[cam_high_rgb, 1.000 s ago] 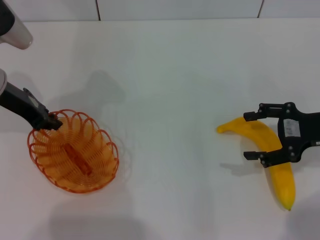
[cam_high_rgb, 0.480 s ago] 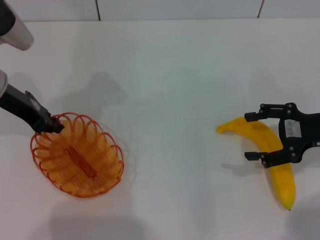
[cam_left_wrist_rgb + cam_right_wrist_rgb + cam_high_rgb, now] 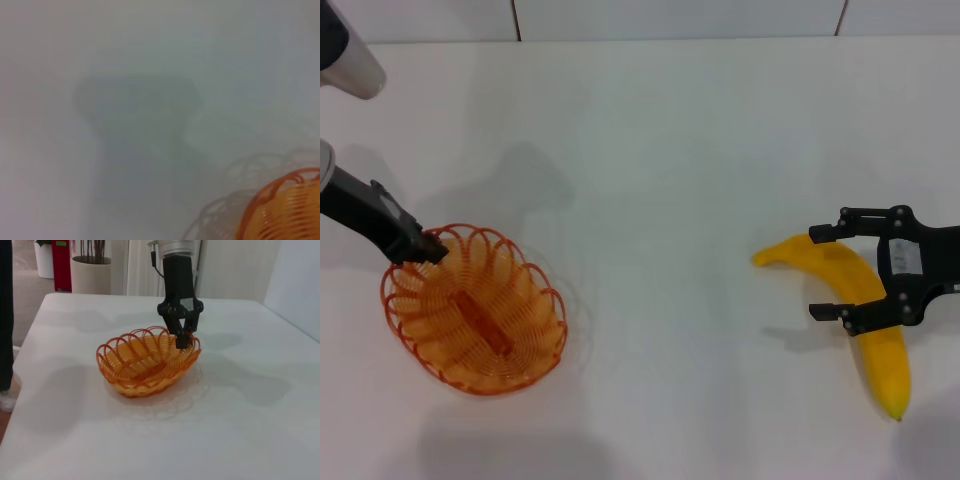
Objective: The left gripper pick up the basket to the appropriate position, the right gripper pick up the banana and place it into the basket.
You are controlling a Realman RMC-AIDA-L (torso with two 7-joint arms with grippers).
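**Left claw grips the basket rim; right claw straddles the banana**

On the left of the white surface (image 3: 660, 130), the black two-fingered left claw (image 3: 423, 247), at the end of a black link coming in from the left edge, is pinched shut on the looped rim of the oval orange wire basket (image 3: 473, 309). It holds the rim at the basket's far left end. In the right wrist view the same claw (image 3: 183, 341) comes down from above on its silver-white arm and nips the scalloped edge of the basket (image 3: 146, 361), whose shadow lies faint and lacy on the surface beneath it. Whether the basket's bottom touches the surface cannot be told. The left wrist view shows only a corner of the orange rim (image 3: 280, 200) against the pale surface.

The middle of the surface lies between the two arms, and the basket and the fruit are well apart.

On the right, the smooth bright-yellow curved banana (image 3: 860, 305) lies on the surface, its tapered stem end pointing left and its other tip toward the near edge. The black right claw (image 3: 827, 273), with a white sticker on its body, is spread wide, one finger past the far side of the banana and the other at its near side. The fingers do not press on it.
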